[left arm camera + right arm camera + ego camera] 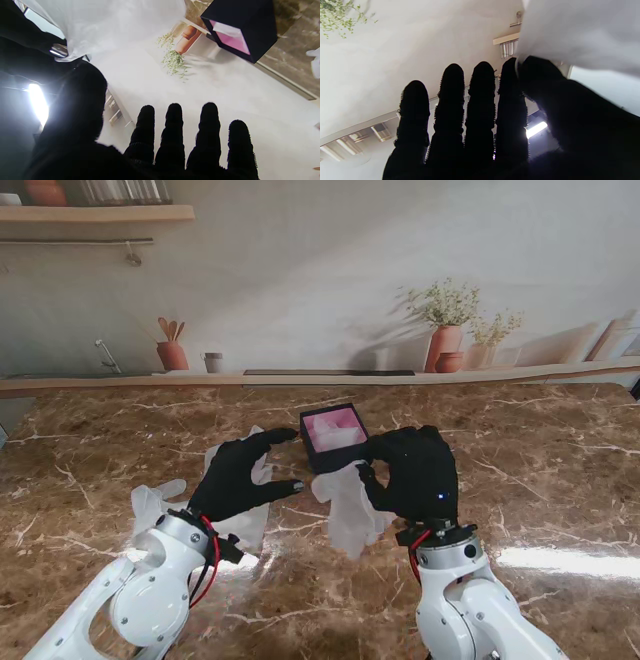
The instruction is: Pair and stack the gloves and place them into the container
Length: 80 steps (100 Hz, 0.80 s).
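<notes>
Clearly the gloves are thin, limp, light film: the right hand (418,475) pinches one glove (350,505) between thumb and forefinger, dangling just near of the box (333,434); another glove (240,525) lies under the left hand (240,477), fingers spread, holding nothing. Pinch at an edge, since film slips and folds

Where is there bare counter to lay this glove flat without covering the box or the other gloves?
The marble counter right of the right hand is bare out to its edge, as is the strip near me between the arms. It is crowded in the middle: the box, the held glove and the left hand over more gloves.
</notes>
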Available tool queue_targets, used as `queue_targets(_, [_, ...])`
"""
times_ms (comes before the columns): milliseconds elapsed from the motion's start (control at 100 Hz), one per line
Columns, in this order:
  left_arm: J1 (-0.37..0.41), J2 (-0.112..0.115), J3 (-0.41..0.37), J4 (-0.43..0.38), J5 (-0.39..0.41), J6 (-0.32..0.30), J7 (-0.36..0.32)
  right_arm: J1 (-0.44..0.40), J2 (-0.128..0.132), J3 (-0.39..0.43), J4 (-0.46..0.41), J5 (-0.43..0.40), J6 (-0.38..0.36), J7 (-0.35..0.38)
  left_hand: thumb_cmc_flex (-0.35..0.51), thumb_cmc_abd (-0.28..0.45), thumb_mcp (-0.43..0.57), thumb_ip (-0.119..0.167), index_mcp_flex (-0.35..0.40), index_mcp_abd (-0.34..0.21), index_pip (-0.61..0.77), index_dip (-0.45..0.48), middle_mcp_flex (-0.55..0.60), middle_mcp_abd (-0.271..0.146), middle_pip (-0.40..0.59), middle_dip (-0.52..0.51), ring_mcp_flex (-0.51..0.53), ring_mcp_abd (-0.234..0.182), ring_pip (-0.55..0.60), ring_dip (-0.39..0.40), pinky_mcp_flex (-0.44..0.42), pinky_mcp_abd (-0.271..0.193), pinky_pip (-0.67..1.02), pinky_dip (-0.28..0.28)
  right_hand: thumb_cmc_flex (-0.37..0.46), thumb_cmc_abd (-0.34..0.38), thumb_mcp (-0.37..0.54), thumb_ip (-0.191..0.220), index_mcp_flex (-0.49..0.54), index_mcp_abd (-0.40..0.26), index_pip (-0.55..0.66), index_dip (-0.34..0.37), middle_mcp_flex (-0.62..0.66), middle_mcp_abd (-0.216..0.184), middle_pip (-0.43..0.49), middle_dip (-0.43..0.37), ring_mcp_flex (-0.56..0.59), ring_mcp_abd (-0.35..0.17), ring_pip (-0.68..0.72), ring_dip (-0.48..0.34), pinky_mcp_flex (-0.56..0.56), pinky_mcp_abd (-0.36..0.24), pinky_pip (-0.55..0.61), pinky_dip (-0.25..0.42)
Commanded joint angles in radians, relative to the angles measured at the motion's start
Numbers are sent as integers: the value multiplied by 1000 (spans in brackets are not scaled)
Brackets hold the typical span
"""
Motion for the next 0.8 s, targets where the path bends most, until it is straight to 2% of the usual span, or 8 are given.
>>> queue_targets(0, [4,5,1,-18,4,-10,0,-1,9,0,-16,-11,-14,29,-44,-35,41,6,-6,-24,-53,-54,-81,-16,-61,-49,-82,-55,-49,-7,-20,-53,-114,-21,6,8,65,-20,42,-56,14,20,17,-21,-13,22,17,-20,-13,7,0,-11,25,9])
queue_targets(100, [4,13,-3,-34,1,-37,-32,8,15,-7,-17,-25,-34,53,-52,-63,34,3,130,21,-82,-114,-109,-12,-121,-135,-145,-79,-134,-78,-37,-77,-281,8,3,6,68,-19,44,-59,14,15,21,-24,-19,23,24,-21,-26,1,2,-9,21,6])
queue_targets(270, [-13,27,14,-37,-21,-57,-111,34,17,-38,1,-18,-53,65,-34,-81,26,4,205,30,-82,-138,-82,-5,-122,-159,-155,-85,-173,-134,-45,-84,-371,75,-2,2,72,-18,45,-58,14,9,26,-24,-23,25,29,-20,-34,-2,11,-4,14,0])
queue_targets(450, [-38,39,32,-23,-32,-67,-171,47,21,-57,4,-10,-86,98,-2,-97,153,-4,329,-41,21,-77,12,-20,-115,-179,-132,-89,-191,-190,-19,-86,-467,-6,-6,0,73,-18,46,-61,14,2,29,-27,-28,24,31,-20,-40,-4,13,0,11,-4])
queue_targets(510, [-46,41,36,-18,-29,-66,-181,51,21,-62,7,-2,-103,108,26,-82,226,-23,393,-84,110,-21,94,-20,-98,-175,-101,-87,-185,-195,-17,-88,-473,-29,-8,-1,74,-18,46,-59,12,-3,30,-28,-30,23,32,-18,-46,-6,13,1,10,-5])
queue_targets(570, [-51,40,41,-13,-36,-60,-180,55,21,-67,10,5,-113,113,224,-56,112,-43,465,-168,241,24,201,-28,-65,-159,-42,-80,-161,-186,-15,-95,-466,-45,-10,-1,75,-18,45,-61,11,-7,31,-30,-32,23,34,-21,-51,-8,13,1,9,-6])
queue_targets(700, [-59,32,55,-2,-82,-50,-162,58,18,-74,15,31,-130,126,249,-3,231,-70,535,-187,467,75,590,-36,7,79,237,-30,2,-50,-12,-89,-357,135,-12,-1,74,-18,43,-61,12,-11,31,-29,-35,23,37,-18,-55,-9,13,1,8,-7])
queue_targets(790, [-63,29,62,1,-95,-49,-155,59,14,-82,25,52,-130,123,225,-2,303,-86,524,-160,467,163,734,-10,67,39,385,-25,118,28,42,-60,-235,194,-17,-4,69,-15,34,-67,2,-27,32,-32,-47,13,41,-18,-61,-9,20,6,2,-13])
